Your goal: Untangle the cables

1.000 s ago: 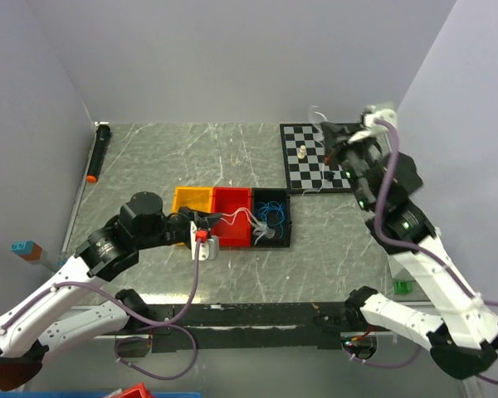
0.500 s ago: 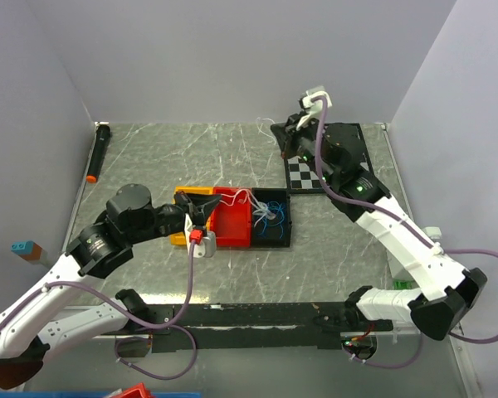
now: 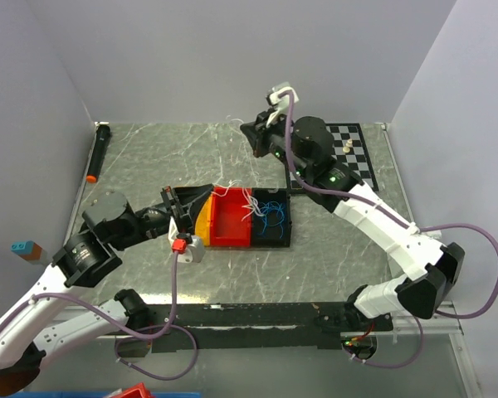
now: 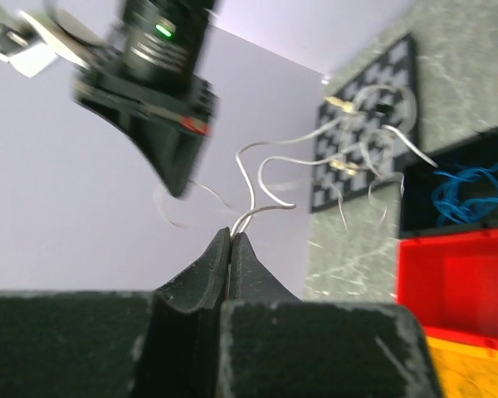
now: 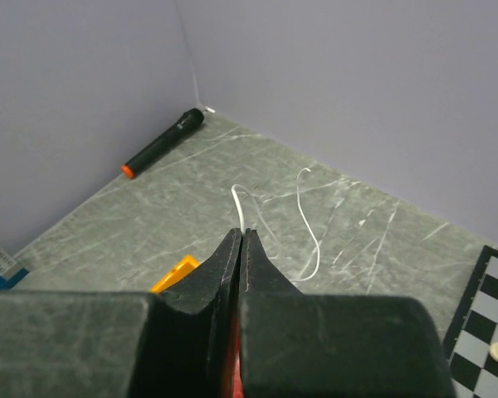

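My left gripper (image 3: 204, 193) is shut on two white cable strands (image 4: 261, 178) that curl up from its tips (image 4: 234, 234). In the top view these white cables (image 3: 246, 199) rise over the red bin (image 3: 231, 220). A clump of blue cables (image 3: 270, 212) lies in the black bin (image 3: 275, 241) and also shows in the left wrist view (image 4: 471, 187). My right gripper (image 3: 254, 139) is raised over the back of the table, shut on another thin white cable (image 5: 309, 217) at its tips (image 5: 242, 231). No yellow-orange cable shows.
An orange bin (image 3: 202, 220) adjoins the red one. A chessboard (image 3: 355, 150) with a small chess piece (image 3: 346, 143) lies at the back right. A black microphone with an orange end (image 3: 98, 152) lies by the left wall.
My right arm swung left from over the chessboard to the back middle, carrying a white cable. My left gripper rose higher over the bins, pulling white strands with it.
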Robot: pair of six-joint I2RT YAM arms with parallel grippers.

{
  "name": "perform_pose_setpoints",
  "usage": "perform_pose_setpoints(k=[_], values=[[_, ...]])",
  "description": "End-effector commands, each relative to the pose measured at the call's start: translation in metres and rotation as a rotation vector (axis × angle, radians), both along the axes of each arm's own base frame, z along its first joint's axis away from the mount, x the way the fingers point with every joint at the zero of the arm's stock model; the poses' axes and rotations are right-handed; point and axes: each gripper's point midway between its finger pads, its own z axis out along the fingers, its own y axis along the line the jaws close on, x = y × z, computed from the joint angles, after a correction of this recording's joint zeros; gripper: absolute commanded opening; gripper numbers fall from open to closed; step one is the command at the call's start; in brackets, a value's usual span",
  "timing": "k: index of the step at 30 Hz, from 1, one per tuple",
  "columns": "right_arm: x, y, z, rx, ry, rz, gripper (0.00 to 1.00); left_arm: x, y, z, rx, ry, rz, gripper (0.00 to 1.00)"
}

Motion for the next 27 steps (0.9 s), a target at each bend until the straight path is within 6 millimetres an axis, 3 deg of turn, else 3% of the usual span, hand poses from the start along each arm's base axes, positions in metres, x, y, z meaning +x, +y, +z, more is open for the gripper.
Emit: perform_pose_setpoints(k=[1,10,23,27], values=[[-0.001,0.013,0.013,0.030,-0.044,0.018,0.00,-0.002,0.008,0.040,-0.104,-0.153,0.016,0.01],[0.007,0.020,0.017,0.023,-0.040,0.006,0.00,-0.008,0.014,0.047,-0.097,-0.263,0.021,0.01],[0.005,0.030,-0.058,-0.021,0.096,0.004,0.00,-0.013,0.018,0.047,-0.120,-0.285,0.012,0.01],[0.003,0.028,-0.065,-0.025,0.108,-0.001,0.00,-0.013,0.018,0.046,-0.127,-0.284,0.010,0.01]])
